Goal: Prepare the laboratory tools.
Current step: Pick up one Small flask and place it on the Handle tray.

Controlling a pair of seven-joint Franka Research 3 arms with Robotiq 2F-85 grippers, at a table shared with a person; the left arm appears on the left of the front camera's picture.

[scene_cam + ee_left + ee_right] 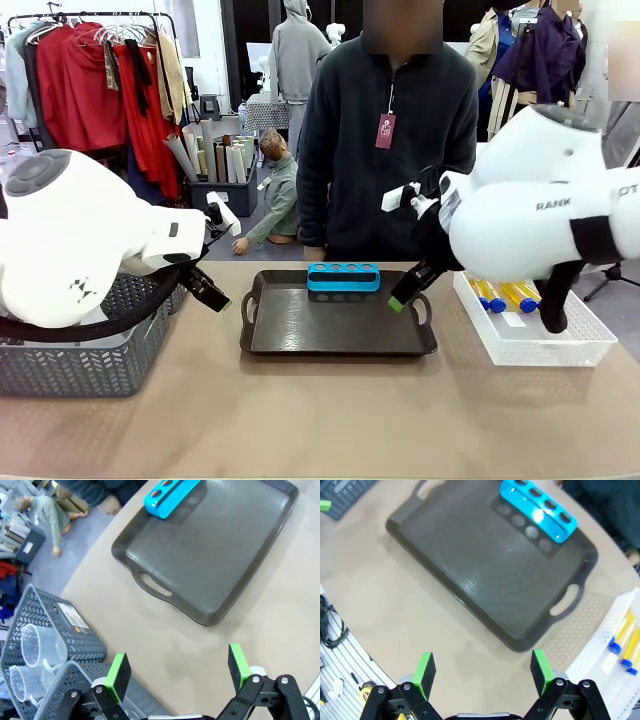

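Observation:
A small blue four-hole rack (343, 278) stands empty at the far edge of a dark tray (300, 335). Yellow-filled tubes with blue caps (505, 296) lie in the white mesh bin (560, 345) to the tray's right. Clear beakers (42, 647) sit inside a grey basket (75, 645). My left gripper (215, 292) hovers open over bare table left of the tray, pads (119, 675) wide apart around nothing. My right gripper (405, 295) hangs open above bare table just in front of the tray's right part, and its wrist view has the rack (538, 510) and tubes (626, 652) ahead.
Grey plastic baskets (90, 350) stand at the table's left edge. A person in a dark top (390, 150) stands behind the far side of the table. Bare tabletop (330, 410) lies in front of the tray.

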